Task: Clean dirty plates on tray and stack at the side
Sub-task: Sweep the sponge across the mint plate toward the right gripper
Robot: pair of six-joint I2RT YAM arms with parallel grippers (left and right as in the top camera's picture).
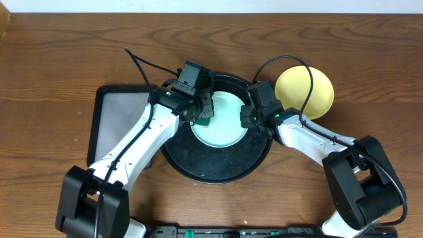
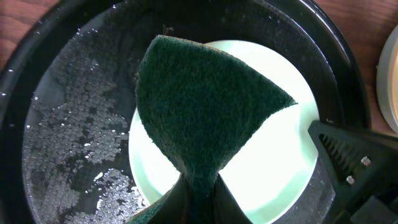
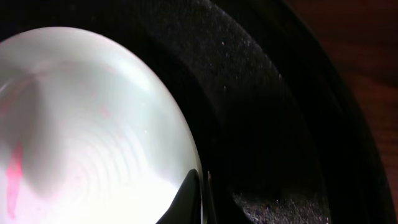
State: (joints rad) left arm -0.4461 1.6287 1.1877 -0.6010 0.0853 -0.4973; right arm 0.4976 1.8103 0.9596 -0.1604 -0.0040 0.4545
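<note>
The left gripper (image 1: 201, 114) pinches the green sponge (image 2: 205, 106) over the mint plate (image 1: 223, 129) in the round black tray (image 1: 218, 169), and the right gripper (image 1: 248, 118) is pressed shut on that plate's right rim. To scrub well, pin the rim and sweep the sponge across the reddish smears (image 3: 13, 177). Sponge and grippers hide parts of the plate's face

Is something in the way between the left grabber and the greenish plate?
Only the green sponge that the left gripper itself pinches; it hangs over the mint plate in the black tray. Nothing else visible comes between them. The right gripper grips that plate's rim, off to one side.
</note>
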